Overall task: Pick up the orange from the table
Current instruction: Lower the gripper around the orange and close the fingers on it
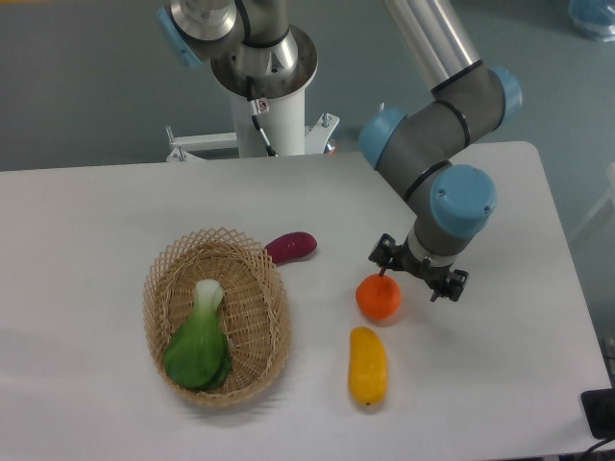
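The orange [379,298] sits on the white tabletop [106,221], right of the middle and somewhat nearer the front edge than the back. It rests on the surface, not lifted. Just in front of it, toward the front edge, lies an elongated yellow-orange fruit [368,365], close to the orange but not clearly touching it.

The gripper [417,279] hangs at the orange's upper right — one dark finger tip [382,255] shows just above the fruit's top, the other [455,285] stands out to the right, clear of it. The jaws are spread apart with nothing between them; the orange lies beside and partly under the left tip rather than in the gap. Whether that tip touches the peel cannot be told from this view. Above the jaws the grey wrist with its blue caps [462,199] leans in from the back right corner.

A woven basket [217,317] lies on the left half of the tabletop, holding a green leafy vegetable [200,341] with a pale stem. Just beside the basket's back right rim lies a dark purple-red vegetable [291,246] on the bare surface, well apart from the orange.

Behind the back edge stands the arm's white pedestal [269,96].
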